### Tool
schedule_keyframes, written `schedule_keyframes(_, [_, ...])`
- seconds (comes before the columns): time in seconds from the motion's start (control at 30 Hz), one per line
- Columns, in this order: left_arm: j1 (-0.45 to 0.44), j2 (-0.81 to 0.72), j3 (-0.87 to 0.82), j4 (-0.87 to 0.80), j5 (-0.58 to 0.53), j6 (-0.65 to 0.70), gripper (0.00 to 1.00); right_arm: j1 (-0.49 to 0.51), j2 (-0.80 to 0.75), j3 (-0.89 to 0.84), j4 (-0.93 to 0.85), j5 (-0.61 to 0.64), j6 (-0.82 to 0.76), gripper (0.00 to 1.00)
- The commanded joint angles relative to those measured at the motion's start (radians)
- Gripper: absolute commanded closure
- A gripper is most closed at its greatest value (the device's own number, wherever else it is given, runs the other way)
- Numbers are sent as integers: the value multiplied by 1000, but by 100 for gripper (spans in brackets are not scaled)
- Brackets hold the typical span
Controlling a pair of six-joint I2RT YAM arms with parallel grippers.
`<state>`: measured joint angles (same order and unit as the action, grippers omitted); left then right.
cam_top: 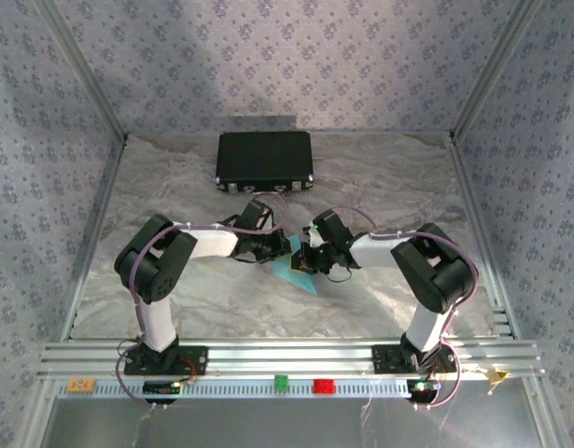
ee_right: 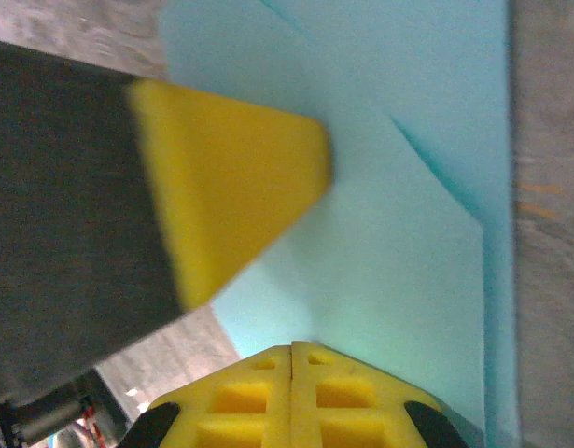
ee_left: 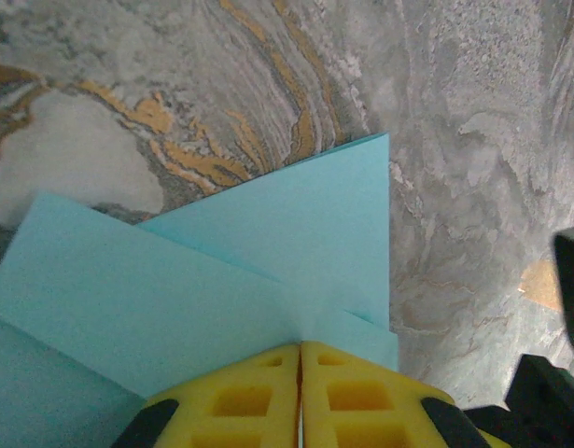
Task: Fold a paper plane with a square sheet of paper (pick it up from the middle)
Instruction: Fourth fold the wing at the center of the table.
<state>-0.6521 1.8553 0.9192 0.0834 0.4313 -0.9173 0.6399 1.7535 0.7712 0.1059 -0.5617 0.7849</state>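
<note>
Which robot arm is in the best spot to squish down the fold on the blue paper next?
Probably left. The left end effector, shut, sits where folded flaps of the blue paper meet, so it could slide along that crease. The right end effector rests near the paper's edge.

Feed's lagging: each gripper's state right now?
Left gripper: closed, tips at the blue paper.
Right gripper: closed, tips at the blue paper too.

I see left arm [cam_top: 163,266] and right arm [cam_top: 436,271] alike: black joints, white links; purple cables [cam_top: 389,235] looped outside; black base plates [cam_top: 170,360]; left gripper [ee_left: 301,387], right gripper [ee_right: 292,392] with yellow square-pocketed fingers [ee_left: 240,403].
</note>
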Motion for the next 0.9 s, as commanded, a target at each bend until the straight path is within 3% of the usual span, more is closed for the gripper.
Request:
schedule_keyframes(0.0, [8,41,-33,-28,-32,0,92,1,8,-5,-63,28,-38,98])
schedule_keyframes(0.37, [18,40,-47,-11,-21,0,92,-10,-131,-106,-28,-11,-14,98])
schedule_keyframes(0.73, [18,47,-60,20,-9,-14,92,-4,25,20,68,-9,30,98])
schedule_keyframes(0.87, [19,47,-62,21,-9,-13,92,-8,53,24,4,49,14,97])
